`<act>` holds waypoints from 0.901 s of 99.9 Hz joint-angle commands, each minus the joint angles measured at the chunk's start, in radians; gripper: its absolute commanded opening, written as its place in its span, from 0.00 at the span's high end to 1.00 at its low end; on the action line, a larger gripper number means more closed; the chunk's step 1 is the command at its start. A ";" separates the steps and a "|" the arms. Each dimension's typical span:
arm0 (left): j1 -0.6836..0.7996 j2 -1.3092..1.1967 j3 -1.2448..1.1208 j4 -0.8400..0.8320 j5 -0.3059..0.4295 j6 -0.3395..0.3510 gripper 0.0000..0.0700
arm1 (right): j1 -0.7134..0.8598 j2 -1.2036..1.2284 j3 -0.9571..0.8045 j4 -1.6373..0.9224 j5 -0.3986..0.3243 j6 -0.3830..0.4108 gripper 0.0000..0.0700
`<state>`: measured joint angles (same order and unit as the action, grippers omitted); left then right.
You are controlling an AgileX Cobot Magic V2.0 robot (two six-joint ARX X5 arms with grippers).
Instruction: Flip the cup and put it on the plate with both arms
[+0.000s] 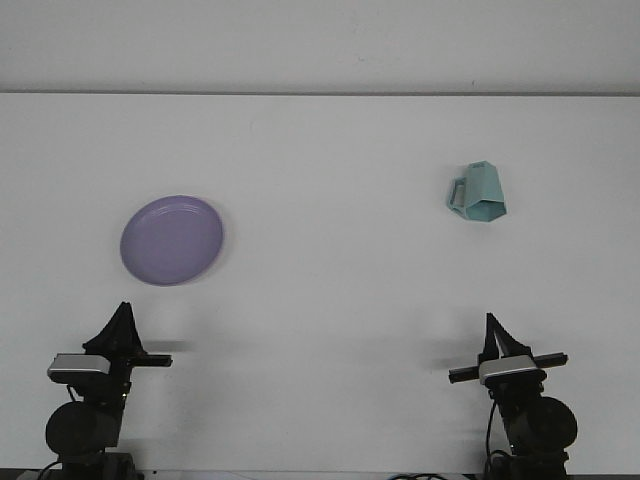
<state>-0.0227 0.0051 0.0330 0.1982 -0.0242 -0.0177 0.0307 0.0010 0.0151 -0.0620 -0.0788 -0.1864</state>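
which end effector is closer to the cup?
The right end effector: the teal cup sits on its side of the table; the left end effector is by the purple plate.

Both arms sit folded low at the near table edge, the left gripper (122, 312) and the right gripper (490, 325) pointing forward, each poised above its own base, well apart.

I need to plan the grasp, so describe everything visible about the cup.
The cup is pale teal, faceted and glossy, perhaps ceramic or plastic. It lies on its side on the white table, its wider mouth toward the near edge and its narrower base away, with an angular handle on its left side. It sits far right, apart from the plate; only the table touches it.
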 commanded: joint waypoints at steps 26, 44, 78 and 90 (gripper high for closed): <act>0.000 -0.001 -0.018 0.013 0.001 -0.010 0.98 | 0.000 0.000 -0.002 0.014 0.000 0.006 1.00; 0.000 -0.001 -0.018 0.013 0.001 -0.082 0.98 | 0.001 0.000 -0.002 0.016 -0.002 0.098 1.00; 0.000 -0.001 -0.017 0.013 0.001 -0.082 0.98 | 0.000 0.001 0.025 0.085 0.093 0.460 1.00; 0.000 -0.001 -0.017 0.013 0.001 -0.082 0.98 | 0.000 0.052 0.123 0.068 0.190 0.464 1.00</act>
<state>-0.0231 0.0051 0.0330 0.1982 -0.0242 -0.0959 0.0307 0.0250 0.0742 -0.0051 0.0757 0.2314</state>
